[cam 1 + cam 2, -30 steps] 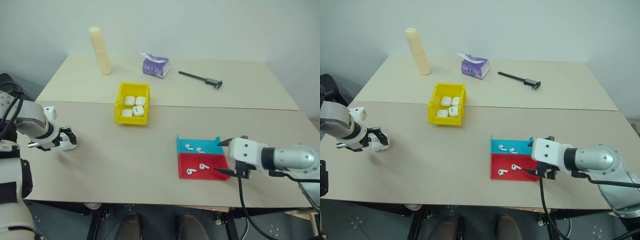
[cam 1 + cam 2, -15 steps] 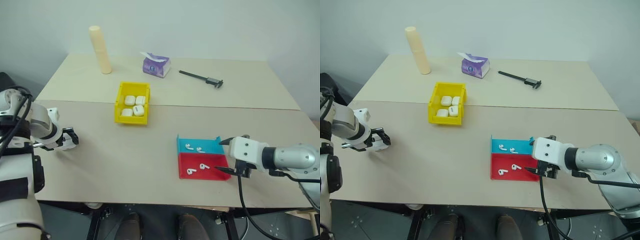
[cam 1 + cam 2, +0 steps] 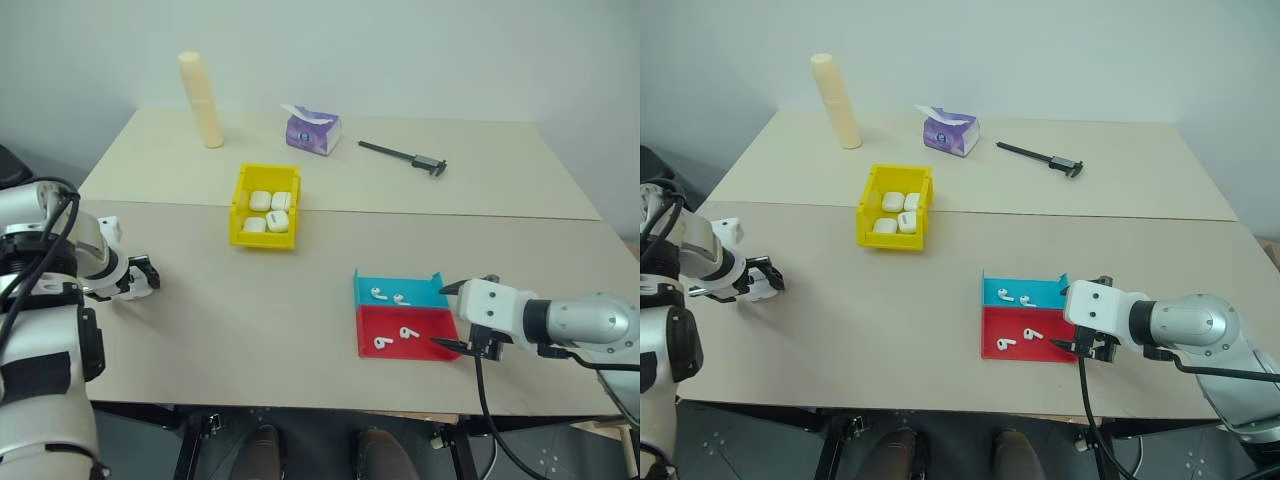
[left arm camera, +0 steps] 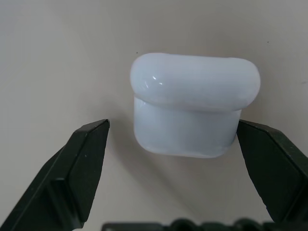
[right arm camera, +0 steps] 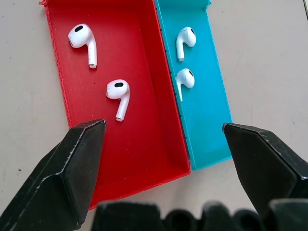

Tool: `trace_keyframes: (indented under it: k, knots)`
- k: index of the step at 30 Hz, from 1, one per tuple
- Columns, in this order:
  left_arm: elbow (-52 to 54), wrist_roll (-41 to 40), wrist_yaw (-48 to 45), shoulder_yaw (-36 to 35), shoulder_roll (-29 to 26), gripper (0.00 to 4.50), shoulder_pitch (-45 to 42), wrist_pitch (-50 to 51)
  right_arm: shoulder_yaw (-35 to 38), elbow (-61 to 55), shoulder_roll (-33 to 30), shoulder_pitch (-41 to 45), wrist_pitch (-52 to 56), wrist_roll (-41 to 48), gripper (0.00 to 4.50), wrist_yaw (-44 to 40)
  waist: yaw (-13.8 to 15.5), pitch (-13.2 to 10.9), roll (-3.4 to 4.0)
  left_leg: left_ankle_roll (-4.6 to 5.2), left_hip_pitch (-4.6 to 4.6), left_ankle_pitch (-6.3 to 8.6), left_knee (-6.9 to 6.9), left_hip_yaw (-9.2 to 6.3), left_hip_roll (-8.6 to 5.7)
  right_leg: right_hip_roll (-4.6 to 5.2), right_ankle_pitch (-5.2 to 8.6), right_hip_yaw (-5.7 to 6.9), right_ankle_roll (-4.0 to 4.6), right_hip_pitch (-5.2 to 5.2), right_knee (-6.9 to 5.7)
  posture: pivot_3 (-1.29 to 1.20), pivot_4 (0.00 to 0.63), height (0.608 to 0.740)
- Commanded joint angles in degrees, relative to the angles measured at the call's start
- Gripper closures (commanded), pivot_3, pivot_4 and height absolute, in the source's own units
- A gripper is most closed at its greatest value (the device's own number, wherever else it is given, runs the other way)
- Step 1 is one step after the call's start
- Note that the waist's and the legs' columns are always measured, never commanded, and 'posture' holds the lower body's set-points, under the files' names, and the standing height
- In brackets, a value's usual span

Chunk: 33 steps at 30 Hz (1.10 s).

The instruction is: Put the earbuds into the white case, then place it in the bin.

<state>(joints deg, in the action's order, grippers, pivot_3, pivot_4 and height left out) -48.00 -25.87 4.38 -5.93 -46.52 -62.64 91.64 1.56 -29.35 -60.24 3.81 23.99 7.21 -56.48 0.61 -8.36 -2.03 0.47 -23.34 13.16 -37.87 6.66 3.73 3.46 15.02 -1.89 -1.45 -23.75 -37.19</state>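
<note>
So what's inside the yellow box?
Four white cases lie inside the bin, lids shut. Whether they hold earbuds is hidden.

A cream cylinder (image 3: 201,100) stands near the tabletop's far left corner; a purple tissue pack (image 3: 312,132) and black caliper (image 3: 404,157) lie along the far edge.

We see glossy white earbuds (image 5: 118,93) in a red tray (image 5: 139,139) and a blue tray (image 5: 207,110), a white case (image 4: 192,103), a yellow bin (image 3: 240,205), black tool fingers (image 5: 72,168), a beige worktop (image 3: 300,320).
</note>
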Motion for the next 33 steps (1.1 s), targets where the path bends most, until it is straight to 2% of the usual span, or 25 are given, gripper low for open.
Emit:
trace_keyframes:
  k: [1, 3, 4, 6, 9, 10, 16, 20, 23, 24, 26, 28, 29, 31, 33]
  knots:
    - [3.0, 2.9, -2.4, 0.0, 0.2, 0.00, 0.2, -0.2, 1.9, -1.3, -0.7, 0.2, -0.2, -0.4, 0.02, 0.4, 0.0, 0.0, 0.00, 0.00, 0.00, 0.00, 0.00, 0.00, 0.00, 0.00, 0.00, 0.00, 0.00, 0.00, 0.00, 0.00, 0.150, 0.740]
    - [2.6, 4.0, -3.3, -1.1, 0.5, 0.00, 0.0, 0.2, 1.8, -1.3, -0.7, 0.3, -0.2, -0.5, 0.02, 0.4, 0.0, 0.0, 0.00, 0.00, 0.00, 0.00, 0.00, 0.00, 0.00, 0.00, 0.00, 0.00, 0.00, 0.00, -0.01, 0.00, 0.150, 0.740]
    - [3.4, 4.7, -3.7, -0.7, 0.7, 0.18, 0.4, 0.0, 1.8, -1.2, -0.7, 0.3, -0.2, -0.5, 0.00, 0.3, 0.0, 0.0, 0.00, 0.00, 0.00, 0.00, 0.00, 0.00, 0.00, 0.00, 0.00, 0.00, 0.00, 0.00, 0.00, 0.00, 0.150, 0.740]
    - [3.5, 5.7, -4.5, -1.2, 1.1, 0.62, 0.5, 0.4, 1.8, -1.1, -0.8, 0.5, -0.3, -0.6, 0.00, 0.2, 0.0, 0.0, 0.00, 0.00, 0.00, 0.00, 0.00, 0.00, 0.00, 0.00, 0.00, 0.00, 0.00, 0.00, 0.00, 0.00, 0.150, 0.740]
    - [3.0, 6.4, -5.7, -1.3, 1.6, 1.60, 0.2, 0.8, 1.9, -1.1, -1.0, 0.7, -0.3, -0.5, 0.00, 0.0, -0.1, 0.0, 0.00, 0.00, 0.00, 0.00, 0.00, -0.01, 0.01, 0.00, 0.00, -0.01, 0.00, 0.00, -0.01, 0.00, 0.150, 0.740]
    - [4.4, 7.1, -5.7, -0.9, 1.9, 1.73, 0.7, 0.8, 2.0, -1.0, -1.0, 0.9, 0.1, -0.3, 0.00, 0.0, -0.1, 0.0, 0.00, 0.00, 0.01, 0.00, 0.00, 0.00, 0.01, 0.00, 0.00, -0.02, 0.00, 0.00, -0.02, 0.00, 0.150, 0.740]
    - [8.5, 8.2, -7.3, 0.2, 2.3, 1.73, 2.1, 0.9, 2.3, -1.0, -1.2, 1.6, 0.1, -0.3, 0.00, -0.2, 0.0, 0.0, 0.00, 0.01, 0.01, 0.00, 0.00, -0.01, 0.01, 0.00, 0.00, -0.02, 0.00, 0.00, -0.03, 0.00, 0.150, 0.740]
    - [21.6, 2.5, -11.8, 6.2, -0.2, 1.73, 6.1, 0.9, 3.9, -1.2, -2.3, 2.1, -0.2, 0.7, 0.00, -1.5, 0.0, 0.0, 0.00, 0.00, -0.02, -0.01, -0.01, -0.01, 0.01, 0.00, 0.00, -0.06, 0.00, -0.07, -0.09, 0.00, 0.150, 0.740]
    - [40.7, -8.8, -16.8, 7.7, -5.9, 1.73, 11.8, 0.9, 7.0, -1.1, -3.9, 3.8, 0.5, 3.4, 0.00, -3.6, -0.3, 0.0, -0.01, -0.04, -0.18, -0.03, -0.02, -0.06, 0.05, 0.00, 0.00, -0.29, 0.00, -0.40, -0.31, 0.00, 0.150, 0.740]
    - [46.2, -11.6, -18.1, 7.2, -7.4, 1.73, 13.5, 0.9, 7.8, -1.1, -4.3, 4.3, 1.2, 4.4, 0.00, -4.2, -0.4, 0.0, -0.01, -0.11, -0.23, -0.06, -0.02, -0.13, 0.06, -0.01, 0.00, -0.36, 0.00, -0.49, -0.34, 0.00, 0.150, 0.740]
    - [60.8, -14.0, -20.1, 1.9, -7.0, 1.73, 18.5, 0.9, 9.1, -1.6, -6.4, 6.6, 6.9, 8.6, 0.00, -6.5, -0.5, 0.0, 0.01, -0.30, -0.20, -0.17, -0.01, -0.15, 0.08, -0.02, 0.00, -0.38, 0.00, -0.48, -0.34, 0.00, 0.150, 0.740]
    - [70.9, -14.1, -21.1, -1.8, -6.1, 1.73, 24.0, -3.0, 9.6, -2.2, -8.6, 8.3, 10.8, 12.1, 0.00, -9.0, -0.5, 0.0, 0.06, -0.05, -0.08, -0.03, -0.01, -0.10, 0.07, 0.00, 0.00, -0.47, 0.00, -0.40, -0.36, 0.00, 0.150, 0.740]
    - [75.4, -12.1, -20.3, -3.7, -3.4, 1.73, 28.7, -10.8, 9.7, -2.7, -9.7, 9.1, 11.3, 13.4, 0.00, -10.5, -0.5, 0.1, 0.14, 0.01, 0.03, 0.01, -0.01, -0.08, 0.08, 0.00, 0.01, -0.50, 0.01, -0.33, -0.38, 0.00, 0.150, 0.740]
    - [81.3, -9.2, -22.0, -3.1, -2.4, 1.73, 35.4, -21.0, 8.8, -3.6, -12.2, 10.1, 11.1, 14.1, 0.00, -12.6, -0.5, 0.1, 0.17, 0.04, 0.18, 0.03, 0.01, -0.10, 0.09, -0.01, 0.03, -0.51, 0.04, -0.21, -0.42, 0.00, 0.150, 0.740]
    - [84.2, -3.9, -28.1, -2.9, 1.3, 1.73, 44.1, -42.5, 6.6, -3.7, -14.3, 11.8, 11.1, 13.5, 0.00, -13.6, -0.7, 0.1, 0.20, 0.04, 0.19, 0.02, 0.01, -0.10, 0.11, -0.04, 0.02, -0.52, 0.07, -0.24, -0.39, 0.00, 0.150, 0.740]
